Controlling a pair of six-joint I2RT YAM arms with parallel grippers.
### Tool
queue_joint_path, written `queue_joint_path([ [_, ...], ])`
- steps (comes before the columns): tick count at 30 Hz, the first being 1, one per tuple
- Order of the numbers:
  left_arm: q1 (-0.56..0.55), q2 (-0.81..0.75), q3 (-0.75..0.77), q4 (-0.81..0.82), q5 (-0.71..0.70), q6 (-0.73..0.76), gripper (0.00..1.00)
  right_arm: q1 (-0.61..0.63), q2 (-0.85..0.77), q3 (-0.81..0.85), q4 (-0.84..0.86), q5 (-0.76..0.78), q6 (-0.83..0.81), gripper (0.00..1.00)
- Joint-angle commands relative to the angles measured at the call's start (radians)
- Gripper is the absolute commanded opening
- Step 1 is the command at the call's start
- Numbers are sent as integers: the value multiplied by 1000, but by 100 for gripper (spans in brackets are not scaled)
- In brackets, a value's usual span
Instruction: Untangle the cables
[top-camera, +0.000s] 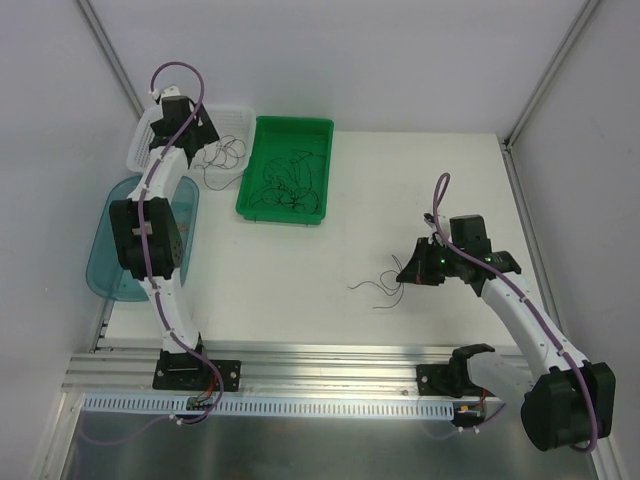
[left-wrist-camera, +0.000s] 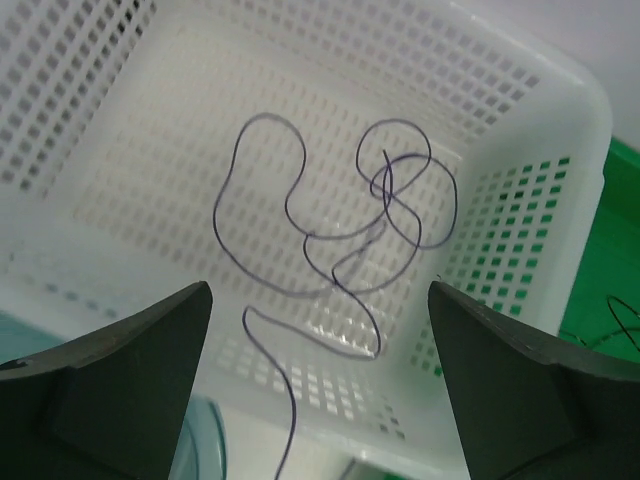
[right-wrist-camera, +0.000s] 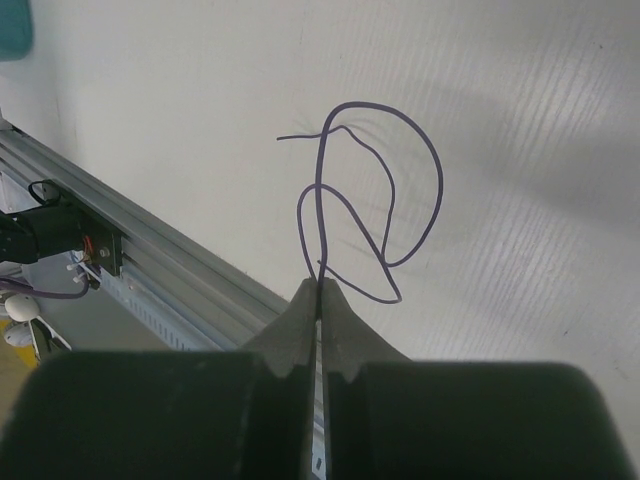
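A thin purple cable lies curled in loops inside the white basket, one end trailing down over the near wall. My left gripper hangs open above it, jaws wide apart and touching nothing. In the top view this gripper is over the basket. My right gripper is shut on another purple cable, which loops out over the table. From above, that cable trails left of the right gripper. A tangle of dark cables lies in the green tray.
A teal translucent bin sits at the table's left edge beside the left arm. The aluminium rail runs along the near edge. The green tray stands right against the basket.
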Motion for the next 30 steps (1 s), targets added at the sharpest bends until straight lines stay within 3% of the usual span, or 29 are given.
queue_joint_path([
  [1,-3,-214,-128,-34,-46,-176,91,3,-1,-2,1,-5,-21,1],
  [4,-4,-305,-286,-36,-9,-286,86,5,-9,-6,13,-12,-13,1],
  [8,-18,-337,-392,-22,33,-313,70,3,-24,-9,13,-21,-13,1],
  [13,-24,-340,-501,51,34,-353,59,5,-41,-18,9,-26,-13,1],
  [24,-24,-265,-558,196,30,-365,47,3,-47,-16,4,-26,-13,1],
  [27,-24,-235,-555,216,45,-368,40,5,-47,-16,0,-26,-13,1],
  [30,-24,-224,-558,217,56,-374,28,5,-50,-12,-2,-23,-11,1],
])
